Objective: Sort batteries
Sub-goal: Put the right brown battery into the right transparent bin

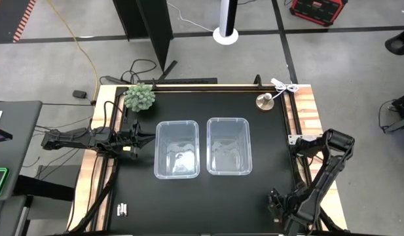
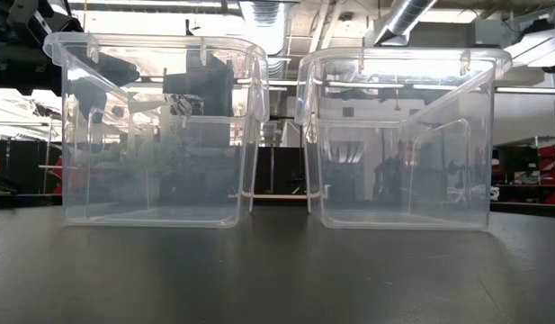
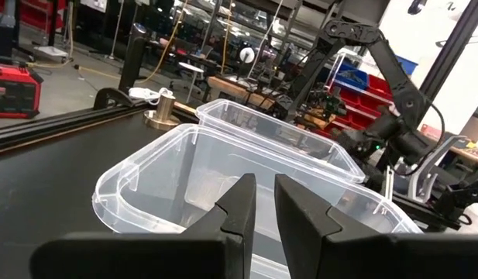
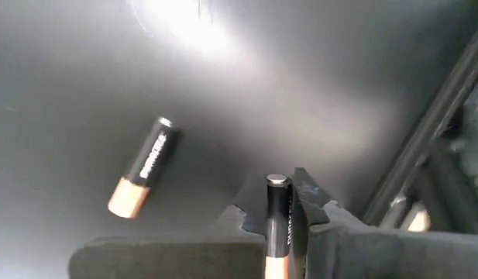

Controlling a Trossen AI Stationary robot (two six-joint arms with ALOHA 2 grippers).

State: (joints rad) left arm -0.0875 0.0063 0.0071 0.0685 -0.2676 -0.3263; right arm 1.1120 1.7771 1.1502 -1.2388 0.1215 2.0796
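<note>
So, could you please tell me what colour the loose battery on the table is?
The battery is black with a copper-orange end, clearest in the right wrist view.

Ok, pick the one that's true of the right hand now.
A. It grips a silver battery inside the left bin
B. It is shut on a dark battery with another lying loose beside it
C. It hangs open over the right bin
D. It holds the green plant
B: in the right wrist view the right hand pinches a dark battery between its fingers, while a second battery lies loose on the table.

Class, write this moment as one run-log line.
right gripper: shut on dark battery | second dark battery: on table | left gripper: by bins, open
</note>
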